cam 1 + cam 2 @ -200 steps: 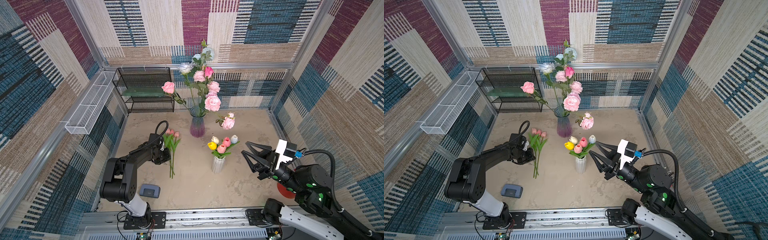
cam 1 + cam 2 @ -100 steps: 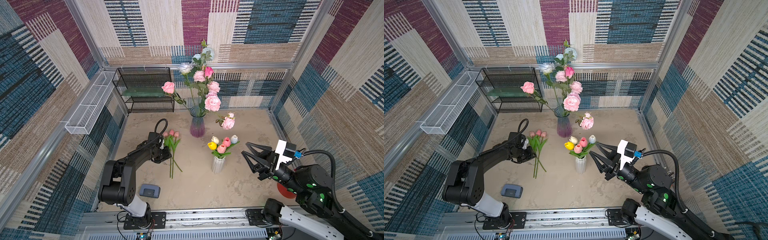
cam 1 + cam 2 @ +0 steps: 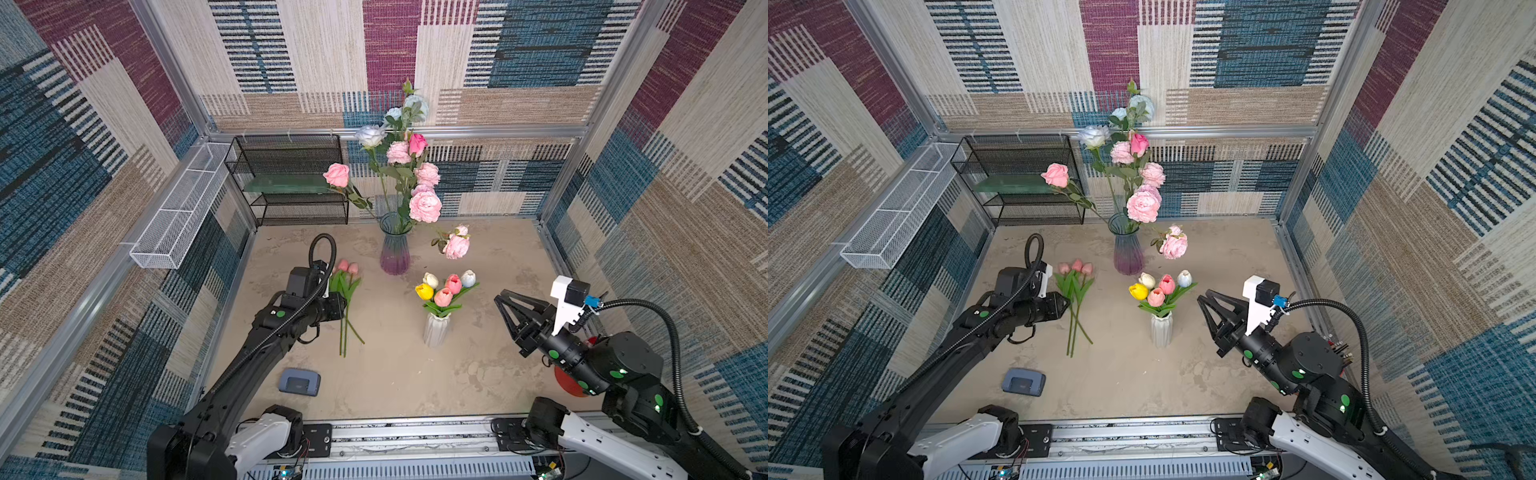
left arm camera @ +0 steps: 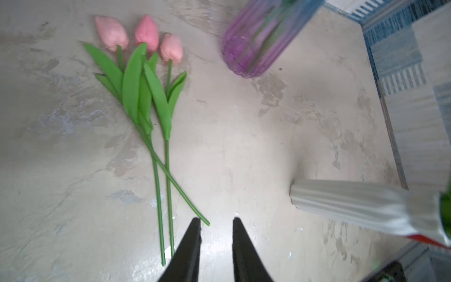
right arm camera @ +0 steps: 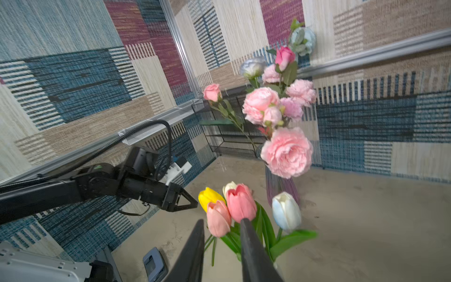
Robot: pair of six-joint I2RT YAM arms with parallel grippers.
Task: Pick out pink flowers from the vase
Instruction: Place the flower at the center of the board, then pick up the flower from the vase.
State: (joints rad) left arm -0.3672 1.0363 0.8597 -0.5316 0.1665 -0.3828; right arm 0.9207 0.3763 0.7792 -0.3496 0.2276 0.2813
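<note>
Three pink tulips (image 3: pixel 348 267) (image 4: pixel 146 31) lie on the table, one stem crossing the other two. My left gripper (image 3: pixel 343 305) (image 4: pixel 216 219) hovers open and empty just past the stem ends. A white ribbed vase (image 3: pixel 436 330) (image 3: pixel 1161 330) holds two pink tulips (image 3: pixel 443 297) (image 5: pixel 240 202) along with yellow and white ones. My right gripper (image 3: pixel 498 297) (image 5: pixel 222 221) stands open a short way to the right of that bunch, holding nothing. Behind, a purple glass vase (image 3: pixel 394 249) carries pink roses (image 3: pixel 424 206) and pale blue ones.
A black wire rack (image 3: pixel 291 183) stands at the back left, and a white mesh basket (image 3: pixel 178 216) hangs on the left wall. A small blue-grey device (image 3: pixel 300 381) lies near the front edge. A red object (image 3: pixel 567 384) sits under my right arm.
My left gripper has opened and let go of a pink tulip, which now lies across the other two on the table. The right arm has moved a little down and to the right.
</note>
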